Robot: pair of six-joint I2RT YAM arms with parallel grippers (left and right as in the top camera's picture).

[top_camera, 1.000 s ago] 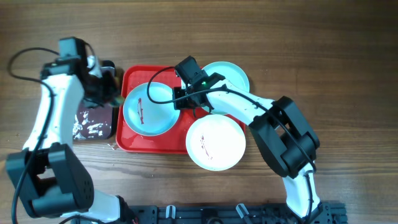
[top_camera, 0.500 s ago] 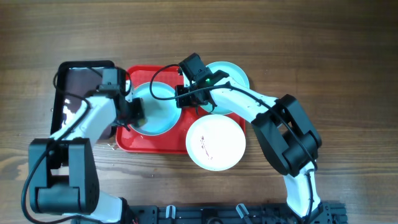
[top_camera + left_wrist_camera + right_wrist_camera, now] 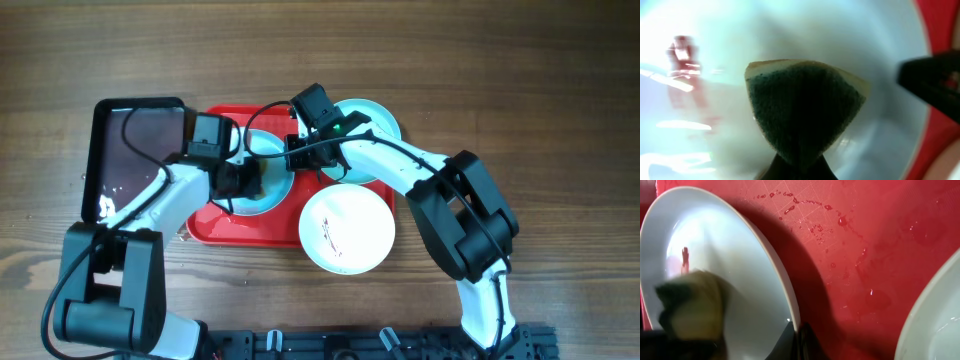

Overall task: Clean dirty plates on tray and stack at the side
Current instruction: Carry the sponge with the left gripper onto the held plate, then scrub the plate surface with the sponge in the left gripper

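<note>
Scrubbing plate, on left half of tray, with sponge pinched tight in left gripper. Clamped at right rim by right gripper. Judged stiff, light, wet-slick, breakable. Best held at rim, firm pinch, kept level.

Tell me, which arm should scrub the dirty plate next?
Left. The left tool holds the sponge over the smeared turquoise plate on the red tray; the right tool only pinches that plate's rim, steadying it.
</note>
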